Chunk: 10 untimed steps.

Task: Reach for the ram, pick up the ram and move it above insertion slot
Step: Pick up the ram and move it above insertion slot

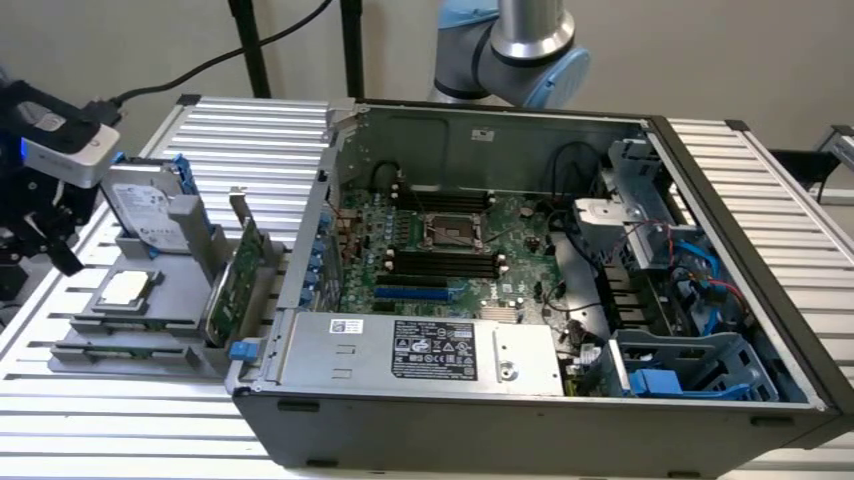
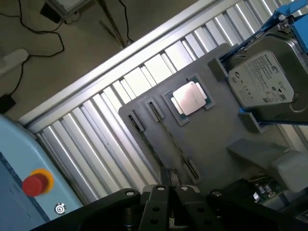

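At the far left edge of the exterior view, the gripper [image 1: 43, 245] hangs over the outer side of a gray tray [image 1: 80, 325] on the slatted metal table [image 1: 747, 200]. I cannot tell how far open it is or whether it has hold of anything. The ram [image 1: 127, 349] sits on edge in a narrow groove along the tray's near side, low in the left of the frame. In the wrist view the ram [image 2: 175, 142] shows as a thin line across the tray [image 2: 216, 120], one end close under the gripper [image 2: 172, 190].

Just behind the ram's groove, a square silver processor [image 1: 123, 290] rests in its pocket. Behind it a hard drive [image 1: 144, 205] stands propped in blue brackets. Further right, an upright green card [image 1: 243, 275] stands at the tray's edge, beside the open computer case [image 1: 534, 430].

Inside the case lies the motherboard [image 1: 521, 225], with its black memory slots [image 1: 441, 262] near the middle and a power supply [image 1: 414, 350] along the near wall. The robot arm [image 1: 527, 45] rises behind the case at top centre.
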Each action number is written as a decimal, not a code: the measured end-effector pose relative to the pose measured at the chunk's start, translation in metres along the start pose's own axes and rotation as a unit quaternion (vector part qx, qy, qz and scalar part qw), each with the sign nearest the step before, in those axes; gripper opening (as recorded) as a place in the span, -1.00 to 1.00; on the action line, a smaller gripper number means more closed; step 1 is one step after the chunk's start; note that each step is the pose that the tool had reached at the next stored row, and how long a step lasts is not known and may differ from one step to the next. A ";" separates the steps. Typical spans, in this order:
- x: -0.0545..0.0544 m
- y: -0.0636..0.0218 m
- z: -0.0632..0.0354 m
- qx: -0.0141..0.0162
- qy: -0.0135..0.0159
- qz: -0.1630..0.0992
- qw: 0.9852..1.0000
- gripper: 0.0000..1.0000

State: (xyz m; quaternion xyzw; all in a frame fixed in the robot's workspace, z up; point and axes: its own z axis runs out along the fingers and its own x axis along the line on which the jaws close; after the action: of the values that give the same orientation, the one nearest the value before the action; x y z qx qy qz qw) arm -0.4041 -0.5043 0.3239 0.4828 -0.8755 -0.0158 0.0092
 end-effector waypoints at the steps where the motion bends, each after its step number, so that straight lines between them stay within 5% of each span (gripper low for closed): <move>1: 0.000 0.0000 0.0004 0.000 0.000 -0.009 1.000 -0.79; 6: 0.000 0.0000 0.0019 0.000 0.002 -0.054 0.999 -0.79; 10: 0.000 -0.0001 0.0031 0.000 0.003 -0.090 0.996 -0.79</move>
State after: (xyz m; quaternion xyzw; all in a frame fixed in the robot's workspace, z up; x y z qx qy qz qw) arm -0.4042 -0.5042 0.3207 0.5600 -0.8283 -0.0148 0.0104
